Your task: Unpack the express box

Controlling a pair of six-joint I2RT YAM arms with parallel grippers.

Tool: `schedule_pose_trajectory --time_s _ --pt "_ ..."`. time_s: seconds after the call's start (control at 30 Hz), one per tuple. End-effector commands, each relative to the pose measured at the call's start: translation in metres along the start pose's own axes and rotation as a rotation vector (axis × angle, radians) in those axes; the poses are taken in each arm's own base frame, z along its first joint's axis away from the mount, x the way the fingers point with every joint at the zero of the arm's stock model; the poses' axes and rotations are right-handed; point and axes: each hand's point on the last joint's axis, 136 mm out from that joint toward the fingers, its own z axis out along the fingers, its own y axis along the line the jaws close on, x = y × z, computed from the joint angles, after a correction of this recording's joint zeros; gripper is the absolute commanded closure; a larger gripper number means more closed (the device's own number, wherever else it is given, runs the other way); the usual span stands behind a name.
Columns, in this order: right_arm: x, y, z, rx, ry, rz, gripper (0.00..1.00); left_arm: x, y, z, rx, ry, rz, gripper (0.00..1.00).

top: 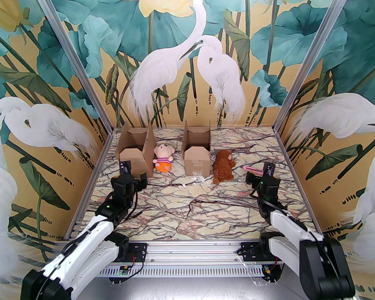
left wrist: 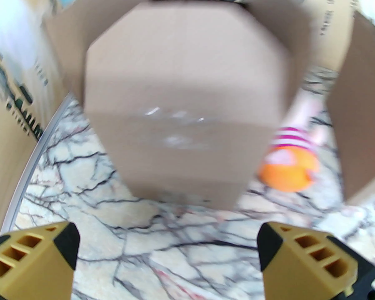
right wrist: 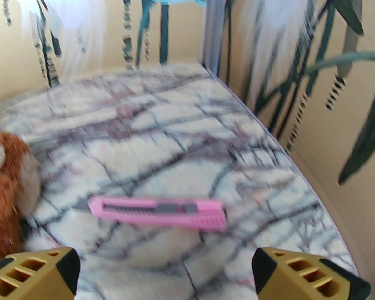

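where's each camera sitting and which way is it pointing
Top external: high behind the bases, looking forward and down at the table; both arms, left gripper and right gripper open.
Left wrist: on the left arm, facing the left box; left gripper tips at bottom.
Right wrist: on the right arm, facing the pink cutter; right gripper tips at bottom.
Shared: top and left wrist see left box and doll; top and right wrist, pink cutter and brown plush.

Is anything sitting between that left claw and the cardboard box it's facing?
Nothing visible does. The open left gripper faces the left box with bare marble table between them. The doll lies off to the box's right, out of the path.
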Motion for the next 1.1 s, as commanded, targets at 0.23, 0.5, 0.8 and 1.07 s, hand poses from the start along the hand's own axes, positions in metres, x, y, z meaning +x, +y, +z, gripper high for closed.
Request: schedule_pose_trajectory --time_s 0.23,0.5,0.8,1.07 --pt "-0.030 0.055 0.035 -0.292 -0.218 -0.096 0.01 -0.041 -0.017 0.062 0.069 -0.329 0.018 0.00" --pt "-0.028 0.039 0.055 -0.172 -0.113 -0.058 0.01 -0.024 -0.010 0.081 0.165 -0.336 -0.048 0.00" --pt "-0.027 0.038 0.059 -0.193 -0.081 -0.043 0.01 -0.020 -0.018 0.097 0.185 -0.222 -0.032 0.01" --pt "-0.026 0.037 0.058 -0.191 -0.081 -0.042 0.01 -0.020 -0.018 0.097 0.182 -0.225 -0.032 0.00"
